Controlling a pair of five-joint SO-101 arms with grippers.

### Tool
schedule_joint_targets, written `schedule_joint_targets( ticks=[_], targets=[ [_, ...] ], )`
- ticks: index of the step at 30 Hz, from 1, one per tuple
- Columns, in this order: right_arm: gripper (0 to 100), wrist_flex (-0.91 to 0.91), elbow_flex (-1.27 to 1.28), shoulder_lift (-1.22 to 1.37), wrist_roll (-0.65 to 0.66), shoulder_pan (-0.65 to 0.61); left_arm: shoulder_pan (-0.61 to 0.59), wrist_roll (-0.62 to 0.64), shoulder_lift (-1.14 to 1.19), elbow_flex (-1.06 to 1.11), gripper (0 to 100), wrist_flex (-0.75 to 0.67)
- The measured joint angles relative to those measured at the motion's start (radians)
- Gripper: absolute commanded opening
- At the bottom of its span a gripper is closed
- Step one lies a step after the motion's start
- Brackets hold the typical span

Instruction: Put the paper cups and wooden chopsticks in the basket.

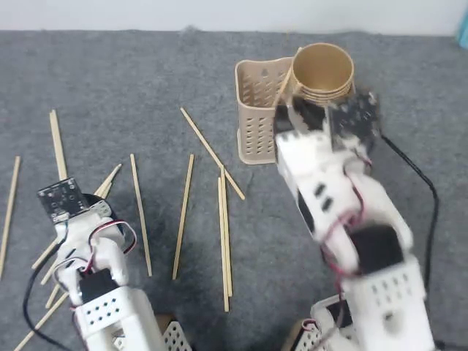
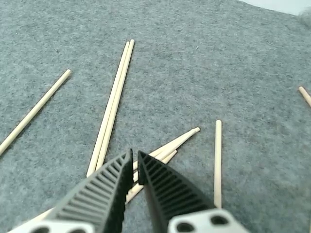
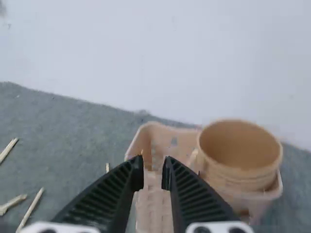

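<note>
A beige slotted basket (image 1: 256, 110) stands at the back of the grey carpet, with a stack of paper cups (image 1: 322, 71) in its right half and a chopstick (image 1: 285, 82) leaning inside. Several wooden chopsticks lie loose on the carpet, among them a pair (image 1: 224, 234) in the middle and one (image 1: 212, 153) near the basket. My right gripper (image 3: 152, 171) hovers just in front of the basket (image 3: 155, 145) and cups (image 3: 240, 150), slightly open and holding nothing. My left gripper (image 2: 135, 155) is shut and empty, low over crossed chopsticks (image 2: 167, 148) at the near left.
More chopsticks lie at the far left (image 1: 57, 142) and left edge (image 1: 9, 212). A black cable (image 1: 428, 197) runs along the right side. The carpet's back edge meets a pale wall (image 3: 155, 48) right behind the basket.
</note>
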Motion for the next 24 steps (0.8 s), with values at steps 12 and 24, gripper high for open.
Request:
schedule_joint_targets(
  ticks=[12, 24],
  targets=[
    [7.6, 0.537, 0.163, -0.158, -0.003, 0.0, 0.0, 0.0, 0.0, 0.0, 2, 0.0],
    [7.3, 0.4, 0.508, -0.157, 0.078, 0.06, -0.203, -0.043, 0.0, -0.195, 2, 0.107]
  ],
)
